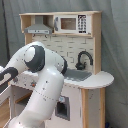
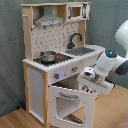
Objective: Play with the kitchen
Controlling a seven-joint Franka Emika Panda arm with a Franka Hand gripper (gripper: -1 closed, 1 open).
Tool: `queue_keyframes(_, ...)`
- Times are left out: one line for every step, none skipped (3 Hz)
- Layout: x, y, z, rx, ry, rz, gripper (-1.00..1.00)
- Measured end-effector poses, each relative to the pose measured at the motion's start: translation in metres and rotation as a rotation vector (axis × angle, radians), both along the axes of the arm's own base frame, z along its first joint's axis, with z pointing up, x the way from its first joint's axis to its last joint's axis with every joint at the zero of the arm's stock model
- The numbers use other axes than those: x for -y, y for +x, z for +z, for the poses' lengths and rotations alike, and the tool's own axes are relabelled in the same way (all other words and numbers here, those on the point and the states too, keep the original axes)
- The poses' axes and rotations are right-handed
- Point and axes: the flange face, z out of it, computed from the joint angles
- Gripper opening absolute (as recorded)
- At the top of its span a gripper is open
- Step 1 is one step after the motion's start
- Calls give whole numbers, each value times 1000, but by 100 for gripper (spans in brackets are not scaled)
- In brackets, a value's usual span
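Up front in the second exterior view, the gripper [image 2: 86, 86] sits at the top edge of the oven door [image 2: 69, 102], which hangs open and tilted outward; whether the fingers are spread or pinched on it, I cannot tell. Behind it the kitchen [image 2: 52, 47] stands on the wooden floor, pot [image 2: 48, 56] on the stove, black faucet [image 2: 75, 39] over the sink. In the first exterior view the arm [image 1: 42, 82] blocks the kitchen's [image 1: 85, 50] front.
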Motion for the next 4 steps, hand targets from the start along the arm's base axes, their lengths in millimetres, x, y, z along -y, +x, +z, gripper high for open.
queue_keyframes(0, 0, 0, 1, -2, -2, 100)
queue_keyframes(1, -1, 0, 6, -11, -12, 100)
queue_keyframes(2, -5, 13, 37, -43, -41, 100)
queue_keyframes(3, -8, 33, 71, -71, -62, 100)
